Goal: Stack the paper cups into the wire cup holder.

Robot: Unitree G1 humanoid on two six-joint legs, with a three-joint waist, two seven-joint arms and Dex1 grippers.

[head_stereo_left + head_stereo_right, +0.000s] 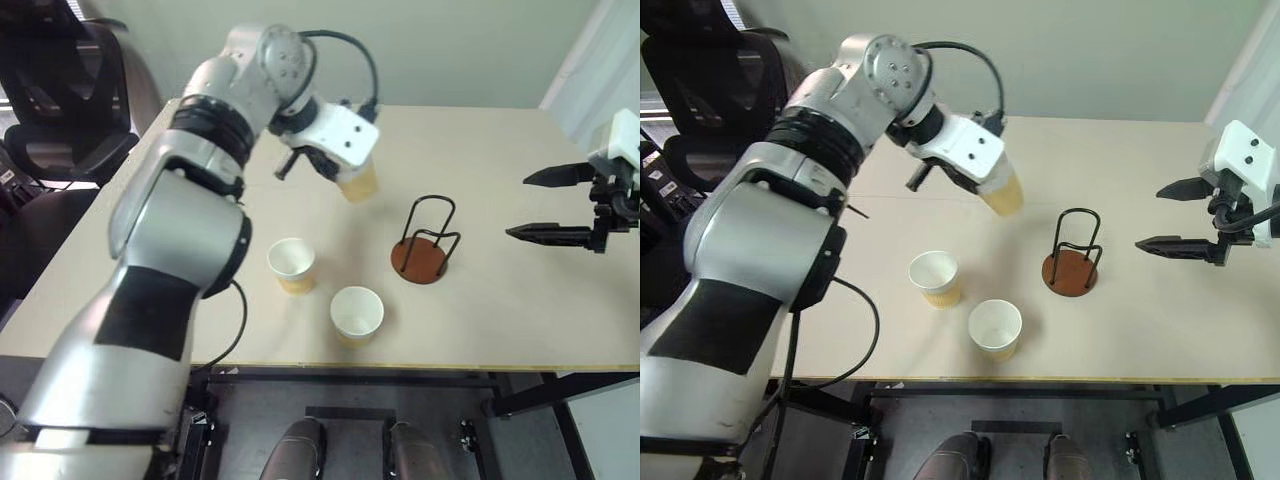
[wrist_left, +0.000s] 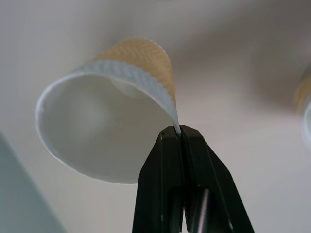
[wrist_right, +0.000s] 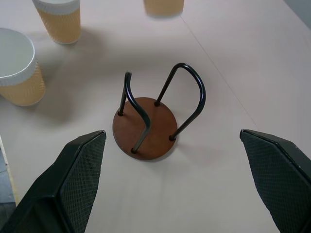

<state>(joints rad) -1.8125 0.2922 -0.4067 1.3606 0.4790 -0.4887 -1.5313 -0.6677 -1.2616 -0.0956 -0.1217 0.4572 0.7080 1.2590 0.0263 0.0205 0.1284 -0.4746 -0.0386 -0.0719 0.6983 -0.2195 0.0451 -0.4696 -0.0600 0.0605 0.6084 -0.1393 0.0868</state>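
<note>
Pinching the rim of one pale yellow-tan paper cup (image 2: 112,111), the left pincer (image 2: 180,133) is fully closed above the beige tabletop (image 1: 500,150). The right pincer (image 1: 545,205) is wide open and empty, near the black wire cup holder (image 1: 425,240).

No text, label, brand, number or sign can be read on anything here.

A flat, pale beige rectangular table top (image 1: 520,300) with a thin light edge along its near side. A black office chair (image 1: 60,110) stands beside its left end, against a plain pale wall (image 1: 460,50). Dark metal frame members (image 1: 540,395) beneath the table.
</note>
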